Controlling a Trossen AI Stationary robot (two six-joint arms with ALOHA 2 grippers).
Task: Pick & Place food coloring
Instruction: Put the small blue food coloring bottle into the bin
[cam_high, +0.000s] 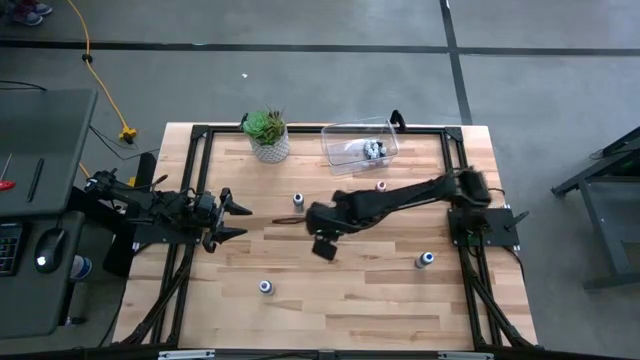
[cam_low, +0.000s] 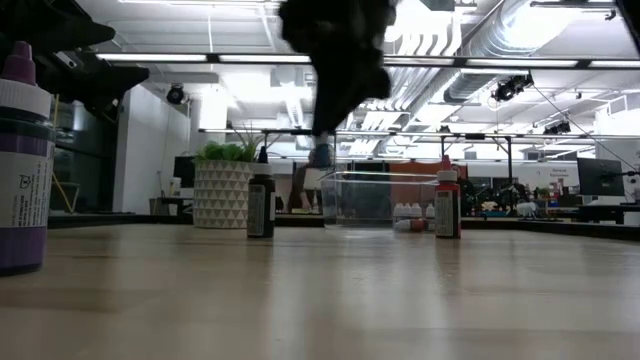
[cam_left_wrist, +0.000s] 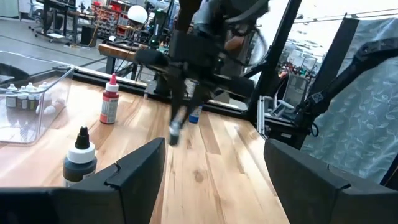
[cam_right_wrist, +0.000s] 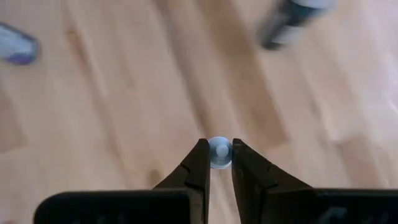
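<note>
Purple-topped bottle (cam_low: 20, 160) nearest, potted plant (cam_low: 222, 185), clear bin (cam_low: 365, 198) behind.

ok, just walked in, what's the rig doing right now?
The right gripper is shut on a small food coloring bottle, holding it by its top above the middle of the table. The left gripper waits open at the left side, holding nothing. Other bottles stand loose on the wood: a dark-topped one, a red one, and blue-topped ones near the front and right. The clear bin at the back, beside the potted plant, already holds several tiny bottles.
</note>
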